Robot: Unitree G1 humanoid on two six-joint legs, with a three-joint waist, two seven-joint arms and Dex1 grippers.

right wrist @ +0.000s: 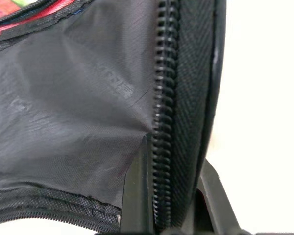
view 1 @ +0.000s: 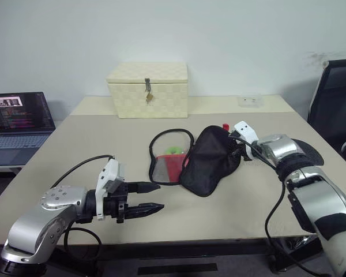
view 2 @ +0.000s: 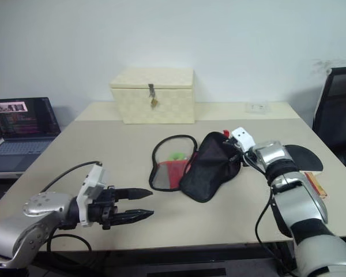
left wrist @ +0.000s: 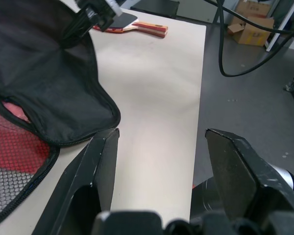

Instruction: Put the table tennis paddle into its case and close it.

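The case (view 1: 210, 158) lies unzipped at the table's middle, its red mesh half flat and its black flap raised and folded over to the right. My right gripper (right wrist: 171, 196) is shut on the flap's zip edge and holds it up, seen also from the head (view 1: 233, 140). The table tennis paddle (view 2: 308, 156) rests flat on the table to the right, partly behind my right forearm; its striped handle (left wrist: 147, 28) points toward the table's near edge. My left gripper (view 1: 160, 196) hovers open and empty near the front left, fingers pointing right toward the case.
A small green ball (view 1: 173, 151) sits inside the open case. A cream woven latched box (view 1: 148, 89) stands at the back. An open laptop (view 1: 17, 124) is on a side surface to the left, a black chair (view 1: 337, 98) on the right.
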